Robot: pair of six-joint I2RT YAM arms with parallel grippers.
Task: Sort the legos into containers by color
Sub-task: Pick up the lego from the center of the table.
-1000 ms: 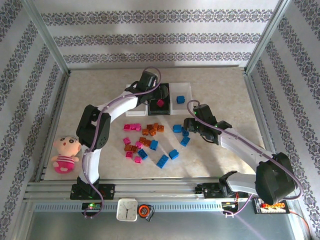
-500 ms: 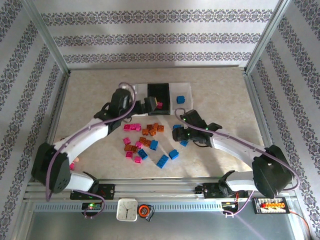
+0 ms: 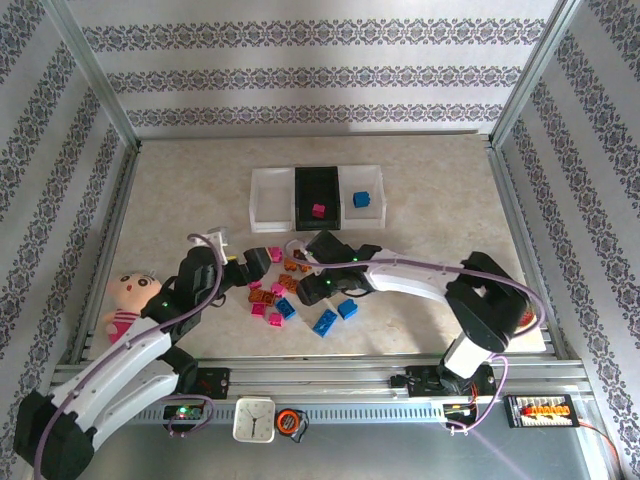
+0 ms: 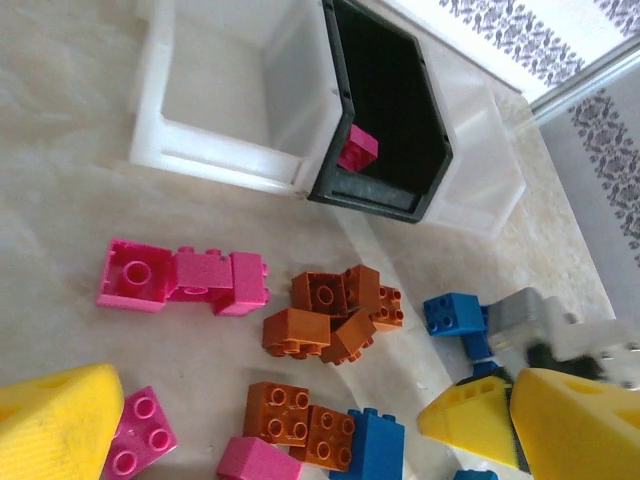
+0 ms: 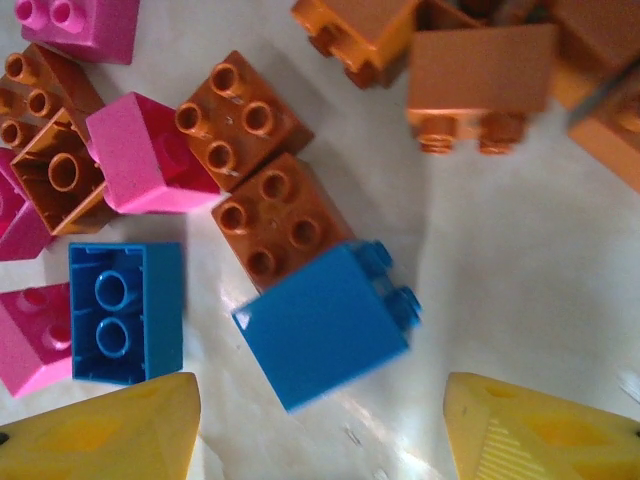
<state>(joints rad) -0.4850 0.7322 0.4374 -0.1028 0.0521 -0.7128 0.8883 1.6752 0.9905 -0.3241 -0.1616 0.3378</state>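
Right gripper (image 5: 320, 430) was set part-open, nothing gripped, straddling a blue brick (image 5: 322, 338) that lay tipped on its side against an orange brick (image 5: 285, 225). The flat sides should be pinched and the lift kept straight, so the orange one isn't dragged. Left gripper (image 4: 315, 425) was wide open, empty, over the pile (image 4: 330, 310). From the top view the targets were made out at upper centre: blue in the white bin (image 3: 374, 180), a pink brick (image 3: 318, 210) in the black bin (image 3: 318, 176).

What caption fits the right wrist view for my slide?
Open right pincer poised over a blue lego, beside orange-brown legos and a pink lego.
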